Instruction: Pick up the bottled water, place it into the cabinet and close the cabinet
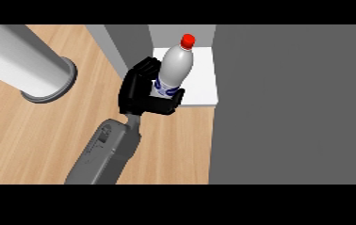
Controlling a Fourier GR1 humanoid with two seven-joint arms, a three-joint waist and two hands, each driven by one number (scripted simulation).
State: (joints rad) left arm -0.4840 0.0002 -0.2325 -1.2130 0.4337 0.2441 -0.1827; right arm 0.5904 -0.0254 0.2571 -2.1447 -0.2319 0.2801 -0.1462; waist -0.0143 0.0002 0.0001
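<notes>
The hand (142,93) grasps the bottled water (173,68), held upright at the cabinet (198,85) shelf.

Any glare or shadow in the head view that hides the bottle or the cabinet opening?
Head view: lighting is even and no glare washes out the white plastic bottle with the red cap; the black hand curled round it hides its lower part; the white cabinet shelf is bright, while the grey cabinet door is flat and featureless; the grey cylinder shows a soft gradient.
</notes>
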